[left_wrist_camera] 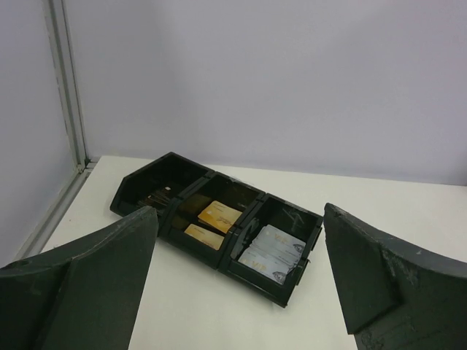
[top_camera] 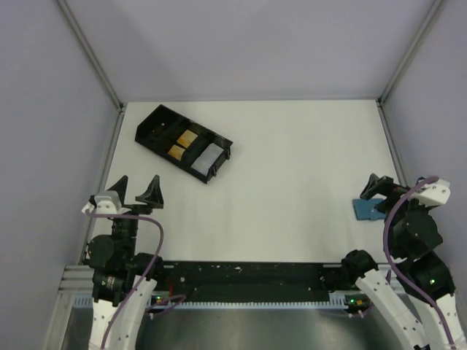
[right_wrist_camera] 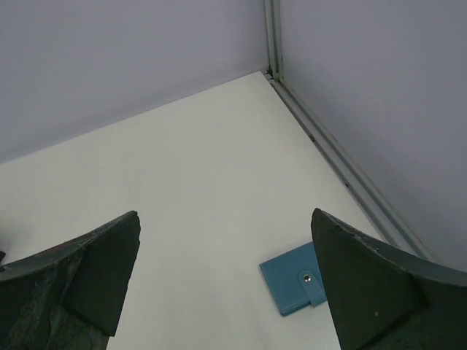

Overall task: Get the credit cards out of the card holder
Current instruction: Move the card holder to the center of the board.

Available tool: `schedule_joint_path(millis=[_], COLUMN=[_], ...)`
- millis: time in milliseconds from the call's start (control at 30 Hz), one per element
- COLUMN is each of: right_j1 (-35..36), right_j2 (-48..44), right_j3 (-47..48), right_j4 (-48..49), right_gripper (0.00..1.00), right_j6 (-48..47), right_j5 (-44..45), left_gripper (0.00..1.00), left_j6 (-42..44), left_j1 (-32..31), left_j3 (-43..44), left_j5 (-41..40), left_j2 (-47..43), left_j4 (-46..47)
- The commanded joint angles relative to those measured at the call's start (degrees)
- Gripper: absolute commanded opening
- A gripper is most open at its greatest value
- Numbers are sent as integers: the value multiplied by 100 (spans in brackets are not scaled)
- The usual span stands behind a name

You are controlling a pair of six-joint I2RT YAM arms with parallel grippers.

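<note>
Blue flat wallet near the right wall, is that the card holder (right_wrist_camera: 295, 281)?

— Yes. It lies flat on the white counter (top_camera: 292, 160), towards the near right corner. It is folded over, with a small tab and a metal stud on one edge. A finger hides one corner, so I can't be sure the stud is snapped.

Why is the right hand (right_wrist_camera: 225, 215) there?

— It hangs high above the holder, fingers apart, empty, touching nothing. I'd judge it is lining up to pin or lift it.

And the left hand (left_wrist_camera: 239, 211)?

— Spread wide too, and empty. It is well apart from the holder and faces the black tray (left_wrist_camera: 157, 182). Gold cards (left_wrist_camera: 219, 216) and pale cards (left_wrist_camera: 273, 248) lie in two of the tray's compartments, so freed cards probably go there.

Has the holder been opened?

— It looks folded shut, so I'd say not.
</note>
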Motion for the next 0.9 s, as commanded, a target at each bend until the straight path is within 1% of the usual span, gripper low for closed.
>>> schedule_joint_path(millis=[0, 133, 267, 367, 433, 567, 667, 733, 800, 867], right_j1=[-39, -48, -39, -39, -48, -48, -65, -266, -687, -1258], right_j2=[71, 124, 430, 966, 1519, 2644, 3216, 3629, 3998, 4297], right_j3=[-19, -89, -185, -221, -116, 218, 368, 473, 526, 456], right_j4=[174, 182, 252, 209, 60, -318, -397, -511, -670, -758], right_gripper=[99, 99, 99, 99, 99, 99, 99, 99, 99, 99], right_j6=[113, 210, 60, 332, 499, 1192, 1597, 1843, 2116, 2362], right_j5=[30, -188, -1058, -1278, -1428, -1280, -1192, -1331, -1665, -1964], left_gripper=[99, 99, 99, 99, 99, 99, 99, 99, 99, 99], left_j6=[-75, -93, -93, -93, -84, -93, -76, -67, -67, -58], left_j1=[19, -33, -147, -253, -314, -446, -543, -622, -701, -771], left_j3=[9, 9, 1, 1, 1, 18, 44, 44, 62, 62], left_j5=[-69, -103, -209, -253, -297, -359, -367, -385, -402, -420], left_j2=[-515, -629, -761, -849, -910, -990, -998, -990, -1016, -1025], left_j4=[227, 219, 175, 157, 148, 87, 51, 34, 16, 16])
